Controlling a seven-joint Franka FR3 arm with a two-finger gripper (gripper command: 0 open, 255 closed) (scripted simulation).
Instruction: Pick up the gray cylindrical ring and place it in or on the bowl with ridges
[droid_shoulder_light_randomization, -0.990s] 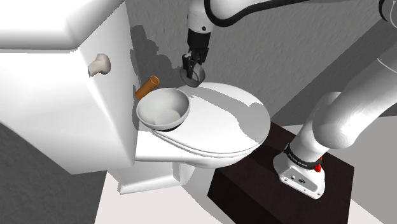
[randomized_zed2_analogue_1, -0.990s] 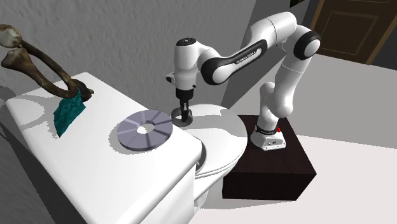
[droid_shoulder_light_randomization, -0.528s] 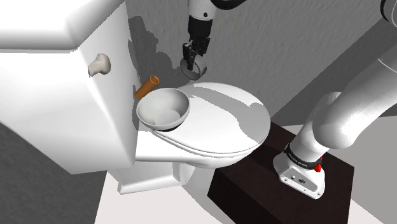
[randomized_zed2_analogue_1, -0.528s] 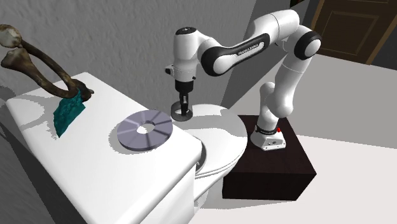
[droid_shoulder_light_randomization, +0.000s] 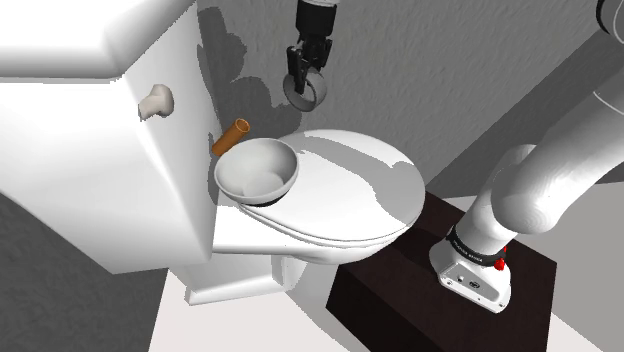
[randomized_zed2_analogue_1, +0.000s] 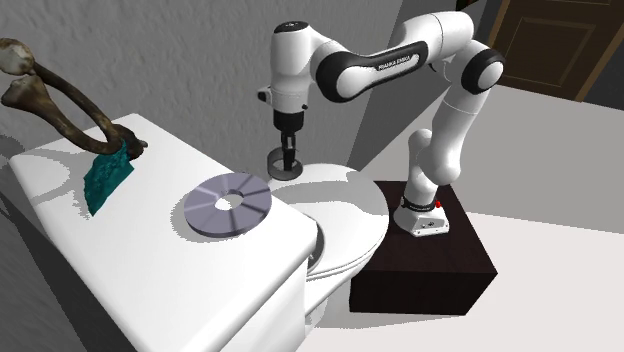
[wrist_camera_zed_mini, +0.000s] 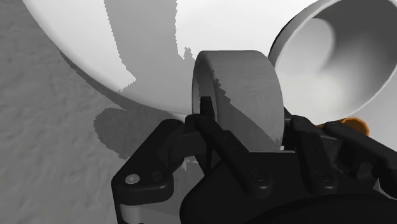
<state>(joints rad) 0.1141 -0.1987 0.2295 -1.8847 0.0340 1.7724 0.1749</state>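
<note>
1 second on, your gripper (droid_shoulder_light_randomization: 303, 76), clenched on the gray ring (droid_shoulder_light_randomization: 308, 94), has risen clear; swing toward the white bowl (droid_shoulder_light_randomization: 270, 156) next.

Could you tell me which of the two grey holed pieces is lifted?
The gray ring, clasped in the hand, hangs in the air; the flat disc lies on the tank lid.

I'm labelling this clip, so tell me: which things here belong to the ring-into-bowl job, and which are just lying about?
For the job: grey ring, clasped in the end effector; white bowl on the toilet lid.
Lying about: orange tube beside the bowl; grey disc, teal lump and brown branch on the tank.
</note>
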